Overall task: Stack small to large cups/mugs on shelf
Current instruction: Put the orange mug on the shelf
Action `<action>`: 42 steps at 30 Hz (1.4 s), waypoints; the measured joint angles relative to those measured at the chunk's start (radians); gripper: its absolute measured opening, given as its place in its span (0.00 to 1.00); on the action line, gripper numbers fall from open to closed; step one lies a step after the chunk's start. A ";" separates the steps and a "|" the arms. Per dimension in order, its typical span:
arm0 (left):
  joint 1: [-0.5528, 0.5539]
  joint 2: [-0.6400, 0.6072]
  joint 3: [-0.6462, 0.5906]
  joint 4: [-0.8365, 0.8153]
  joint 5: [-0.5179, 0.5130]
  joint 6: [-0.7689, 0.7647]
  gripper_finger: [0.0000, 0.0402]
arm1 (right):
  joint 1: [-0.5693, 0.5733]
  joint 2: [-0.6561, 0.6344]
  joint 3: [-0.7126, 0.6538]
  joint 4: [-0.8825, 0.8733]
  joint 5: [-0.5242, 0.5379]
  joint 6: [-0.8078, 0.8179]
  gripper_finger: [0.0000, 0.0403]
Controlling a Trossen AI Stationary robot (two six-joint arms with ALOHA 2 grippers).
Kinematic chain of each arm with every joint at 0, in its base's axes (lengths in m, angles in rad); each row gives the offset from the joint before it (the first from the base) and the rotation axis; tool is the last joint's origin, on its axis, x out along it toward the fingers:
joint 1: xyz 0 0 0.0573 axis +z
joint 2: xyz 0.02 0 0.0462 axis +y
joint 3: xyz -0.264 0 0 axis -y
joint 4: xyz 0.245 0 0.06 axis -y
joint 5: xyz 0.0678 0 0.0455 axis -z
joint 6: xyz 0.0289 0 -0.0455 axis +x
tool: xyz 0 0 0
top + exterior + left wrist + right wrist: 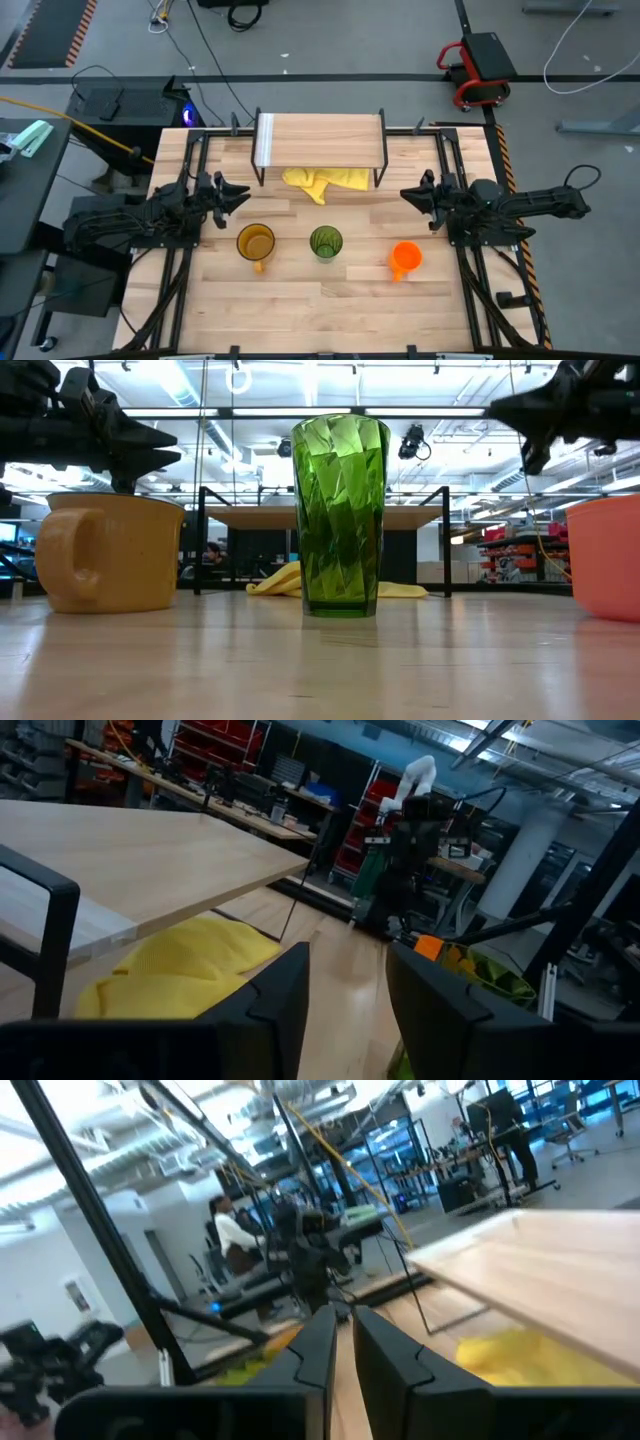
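Note:
Three cups stand in a row on the tabletop in front of the shelf (320, 140): an amber mug (256, 243) at left, a green tumbler (325, 242) in the middle and an orange mug (405, 258) at right. Each rests upright on its base. The shelf's plank stands on thin black legs, with nothing on top. My left gripper (235, 192) hovers open, level, just behind and left of the amber mug. My right gripper (410, 193) hovers behind the orange mug with only a narrow slit between its fingers (345, 1350). Neither holds anything.
A crumpled yellow cloth (325, 180) lies on the table under the shelf's front edge. Black frame rails run along the table's left and right sides under both arms. People and workbenches show in the room beyond, away from the table.

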 joint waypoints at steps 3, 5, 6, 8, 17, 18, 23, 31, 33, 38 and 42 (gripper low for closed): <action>0.000 0.000 0.000 0.000 0.000 0.000 0.34 | 0.000 0.000 0.041 0.000 0.000 0.000 0.12; 0.000 0.000 0.000 0.000 0.000 0.005 0.34 | 0.000 0.000 0.070 -0.002 -0.008 0.000 0.12; 0.000 0.000 0.000 0.000 0.000 0.014 0.35 | 0.000 0.000 0.085 0.000 -0.030 -0.001 0.12; 0.000 0.000 0.000 0.000 0.000 0.044 0.35 | 0.000 0.003 0.111 -0.001 -0.093 -0.008 0.12; 0.000 0.000 0.000 0.000 0.000 0.077 0.36 | 0.001 0.073 0.173 0.000 -0.316 -0.004 0.12; 0.000 0.000 0.000 0.000 0.000 0.068 0.35 | 0.001 0.088 0.177 0.000 -0.316 0.007 0.12; 0.000 0.000 0.000 0.000 0.083 -0.029 0.33 | 0.001 0.181 0.237 0.000 -0.337 0.068 0.12; -0.001 0.000 0.000 0.001 0.108 -0.034 0.34 | 0.038 0.404 0.473 -0.108 -0.405 0.034 0.12; -0.001 0.000 0.000 0.001 0.108 -0.034 0.34 | 0.056 0.463 0.557 -0.236 -0.392 0.025 0.12; -0.001 0.000 0.000 0.001 0.109 -0.027 0.32 | 0.097 0.605 0.756 -0.626 -0.188 0.043 0.12; -0.001 0.000 0.000 -0.004 0.109 -0.026 0.31 | 0.129 0.688 0.882 -0.895 0.002 0.133 0.12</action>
